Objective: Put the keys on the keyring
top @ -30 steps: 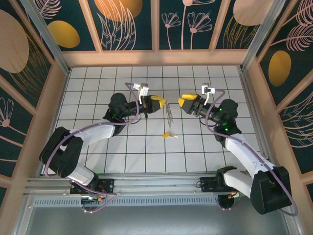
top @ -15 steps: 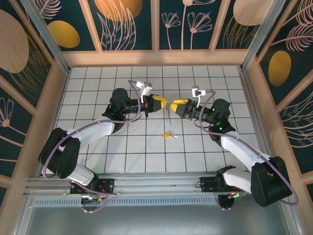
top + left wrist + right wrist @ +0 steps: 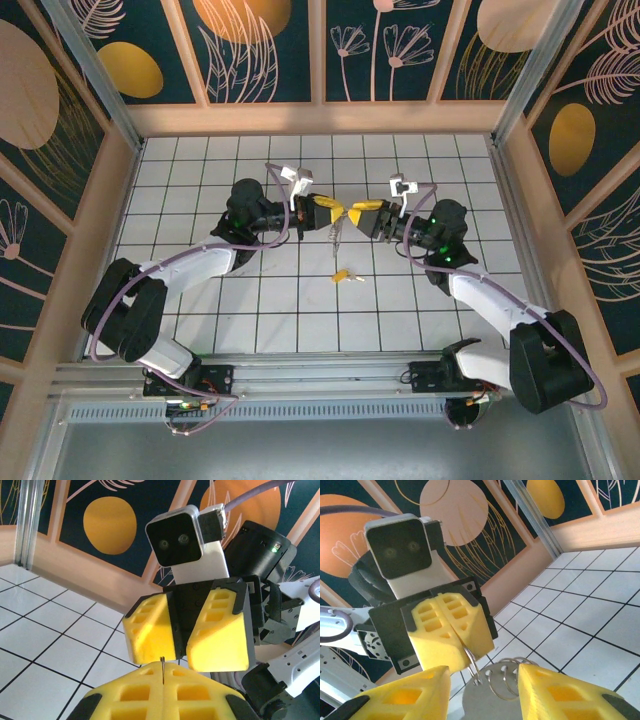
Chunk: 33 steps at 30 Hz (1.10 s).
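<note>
well, mid-task. left gripper (image 3: 334, 212) is held up over the middle of the worktop (image 3: 200, 170), jaws closed on a thin wire of the keyring (image 3: 506, 681). the ring hangs just below the tips, with what look like small silver keys (image 3: 335, 234) dangling from it. right gripper (image 3: 356, 211) faces it from the right, tips nearly touching the left's, jaws parted around the ring loops and not clamped on anything i can make out. yellow-headed key (image 3: 343, 275) lies loose on the tiles, nearer the grippers than the arm bases, apart from the ring. so the ring is lifted and presented, some keys seem to be on it (can't count them), and the yellow one is not yet on. left, i'd judge: steady or spread the ring, fetch the yellow key, thread it.
</note>
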Motion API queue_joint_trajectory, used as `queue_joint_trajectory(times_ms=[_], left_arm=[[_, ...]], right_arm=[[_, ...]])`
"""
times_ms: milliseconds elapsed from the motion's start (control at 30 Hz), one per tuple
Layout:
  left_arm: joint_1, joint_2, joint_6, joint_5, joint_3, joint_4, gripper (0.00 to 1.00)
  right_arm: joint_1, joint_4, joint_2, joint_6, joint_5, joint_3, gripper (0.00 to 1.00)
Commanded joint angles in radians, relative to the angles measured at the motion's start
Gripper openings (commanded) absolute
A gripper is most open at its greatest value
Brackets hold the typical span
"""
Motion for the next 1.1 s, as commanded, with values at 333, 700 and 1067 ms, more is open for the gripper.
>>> queue_joint_trajectory(times_ms=[333, 700, 1067], left_arm=[[-0.002, 0.012, -0.017, 0.036, 0.034, 0.047, 0.0], [-0.003, 0.011, -0.037, 0.043, 0.032, 0.071, 0.0], [-0.003, -0.058, -0.255, -0.257, -0.051, 0.199, 0.55]], right_arm=[[0.033, 0.063, 0.042, -0.016, -0.031, 0.055, 0.14], [0.041, 0.063, 0.048, -0.025, -0.035, 0.047, 0.0], [0.029, 0.165, 0.016, 0.03, 0.108, 0.002, 0.0]])
